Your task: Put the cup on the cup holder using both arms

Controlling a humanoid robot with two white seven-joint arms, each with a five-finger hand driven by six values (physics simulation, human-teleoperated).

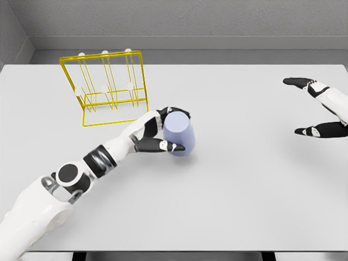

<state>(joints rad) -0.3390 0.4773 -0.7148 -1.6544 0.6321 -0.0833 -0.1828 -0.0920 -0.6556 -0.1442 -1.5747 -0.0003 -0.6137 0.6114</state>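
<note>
You are looking down from the head camera onto a broad, pale grey matte surface (234, 201) that fills most of the view. Its far edge runs straight across the upper part of the picture, and beyond it a darker grey floor strip meets a rough grey back wall (190, 22). A second grey wall closes the room at the upper left corner. The near edge of the surface shows along the bottom, with dark gaps under it.

Your left hand (157, 133) reaches in from the lower left on its white arm with black joints. Its dark fingers (163, 145) are wrapped around the smooth lavender-blue cup (179, 136), thumb low on the near side and the other fingers curling over the far side, so the cup is grasped. The cup sits a little left of the middle of the surface, tilted, its narrower, closed end toward you. Whether it touches the surface you cannot tell, though a faint shadow lies just beneath it.

The yellow wire cup holder (106, 87) stands at the upper left of the surface, behind and to the left of the cup, near it but apart. Its frame leans back, and white-tipped pegs show along the top.

Your right hand (321, 109) comes in at the right edge, well apart from the cup, fingers spread and holding nothing.
</note>
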